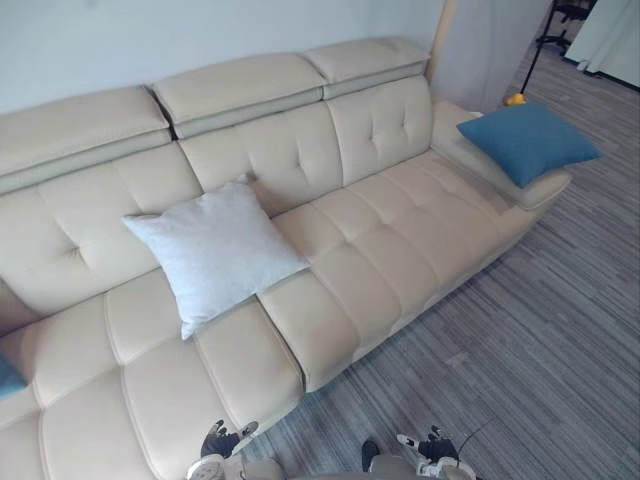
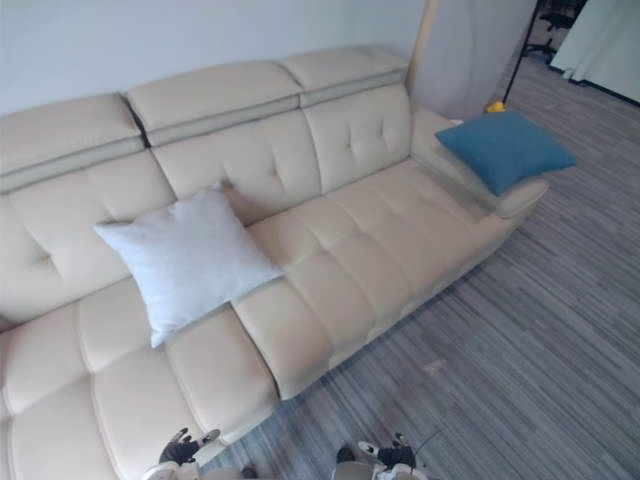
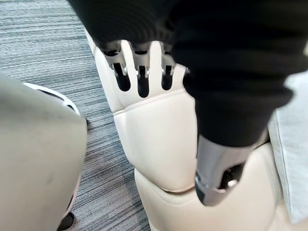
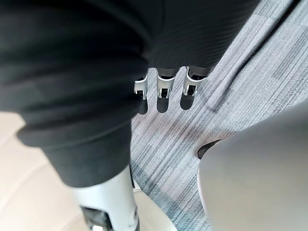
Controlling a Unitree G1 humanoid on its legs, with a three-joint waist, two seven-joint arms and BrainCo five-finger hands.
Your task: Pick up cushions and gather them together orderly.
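two cushions sat apart on your cream sofa [image 1: 370, 250] over striped floor [image 1: 520, 350]: white cushion [image 1: 215, 250] against the backrest [image 1: 250, 150], blue cushion [image 1: 527, 140] on the right armrest [image 1: 448, 138]. another blue corner [image 1: 6, 377] was cut off at the edge. your left hand [image 3: 139, 70] and right hand [image 4: 164, 87] hung relaxed, empty.

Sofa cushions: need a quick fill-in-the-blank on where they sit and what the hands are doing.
1. The white cushion leans against the ____ of the sofa.
2. The armrest cushion, at the sofa's right end, is ____ in colour.
3. The left hand and the right hand, both open and well above the floor, hold ____.

Missing words: backrest; blue; nothing.
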